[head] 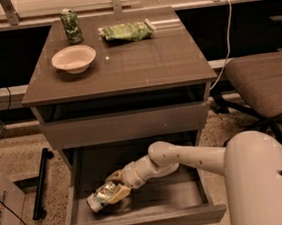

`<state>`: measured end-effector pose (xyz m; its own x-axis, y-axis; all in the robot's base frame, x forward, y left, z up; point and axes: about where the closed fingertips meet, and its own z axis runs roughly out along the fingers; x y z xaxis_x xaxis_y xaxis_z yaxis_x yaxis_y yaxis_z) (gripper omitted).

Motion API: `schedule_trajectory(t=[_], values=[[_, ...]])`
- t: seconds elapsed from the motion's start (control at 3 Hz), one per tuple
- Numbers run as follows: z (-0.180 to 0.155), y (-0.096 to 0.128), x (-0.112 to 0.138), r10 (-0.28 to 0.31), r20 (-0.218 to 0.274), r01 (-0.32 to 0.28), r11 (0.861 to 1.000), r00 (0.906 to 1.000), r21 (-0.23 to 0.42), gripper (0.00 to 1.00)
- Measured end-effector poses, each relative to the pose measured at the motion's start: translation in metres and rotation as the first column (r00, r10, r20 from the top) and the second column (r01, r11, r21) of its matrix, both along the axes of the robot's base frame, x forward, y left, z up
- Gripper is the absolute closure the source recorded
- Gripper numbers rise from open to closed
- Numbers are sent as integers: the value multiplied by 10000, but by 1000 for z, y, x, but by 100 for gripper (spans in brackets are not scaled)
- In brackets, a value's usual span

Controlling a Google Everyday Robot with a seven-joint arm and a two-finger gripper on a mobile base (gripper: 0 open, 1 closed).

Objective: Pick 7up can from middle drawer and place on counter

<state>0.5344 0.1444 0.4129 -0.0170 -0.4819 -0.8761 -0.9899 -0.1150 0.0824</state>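
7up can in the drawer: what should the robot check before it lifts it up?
1. 7up can found: ok, it lies on its side in the open drawer.
2. Gripper at the can: ok, it is down in the drawer, right against the can.
3. Firm hold on the can: cannot tell.
4. Way up out of the drawer: ok, the drawer is pulled far out.
5. Free spot on the counter: ok, the bowl, green can and bag sit toward the back, and the front is bare.

hand [112, 187] at 7up can [101, 196], in middle drawer [142, 223]
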Motion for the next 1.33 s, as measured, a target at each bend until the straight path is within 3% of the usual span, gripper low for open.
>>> schedule_trajectory(t=[0.67, 1.0, 1.33], values=[[96, -43, -51, 327, 207, -332, 9992, 9992, 244, 100], [164, -53, -56, 772, 449, -784, 9966, 9960, 259, 100], [249, -63, -43, 1248, 772, -1248, 9922, 9892, -54, 100]])
